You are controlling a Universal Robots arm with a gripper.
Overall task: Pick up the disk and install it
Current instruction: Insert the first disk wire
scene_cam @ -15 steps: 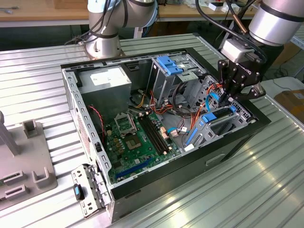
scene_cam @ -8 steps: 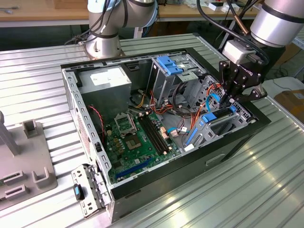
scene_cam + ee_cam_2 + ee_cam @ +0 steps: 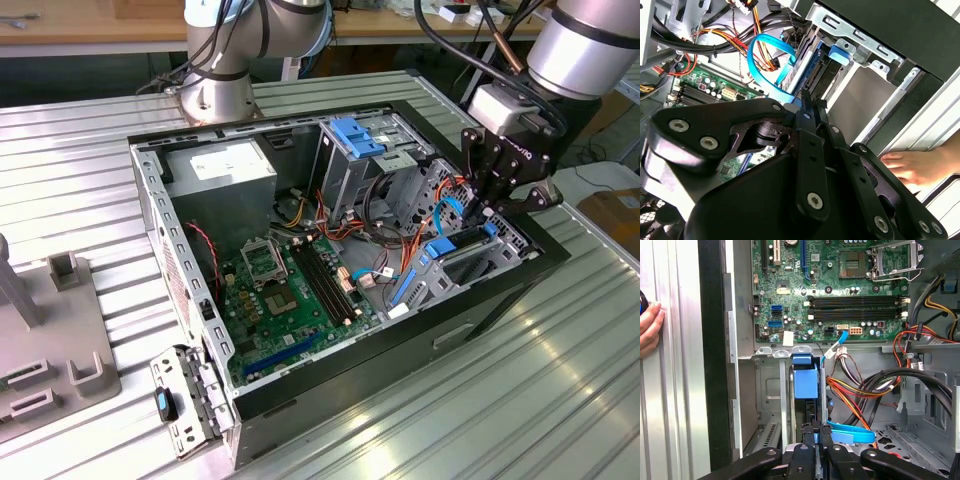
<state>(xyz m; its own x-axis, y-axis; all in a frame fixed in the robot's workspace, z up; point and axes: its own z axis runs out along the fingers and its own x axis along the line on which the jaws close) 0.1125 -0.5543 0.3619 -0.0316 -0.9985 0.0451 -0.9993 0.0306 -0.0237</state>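
The disk [image 3: 805, 381], dark metal in a bright blue carrier, stands on edge in a drive slot at the side wall of the open computer case [image 3: 150, 190]. In the exterior view the disk [image 3: 462, 246] sits low in the bay at the case's right end. My gripper [image 3: 495, 208] hangs right over it. In both wrist views the black fingers [image 3: 805, 450] come together on the near end of the disk [image 3: 812, 70]. The gripper [image 3: 806, 102] looks shut on the disk's edge.
A person's hand [image 3: 650, 327] rests on the ribbed table beside the case wall and shows too as the hand [image 3: 912, 170]. A loose blue flat cable [image 3: 852, 433] and orange wire bundles lie close to the slot. A fixed blue bracket [image 3: 357, 135] tops the silver cage. The motherboard [image 3: 290, 290] covers part of the case floor.
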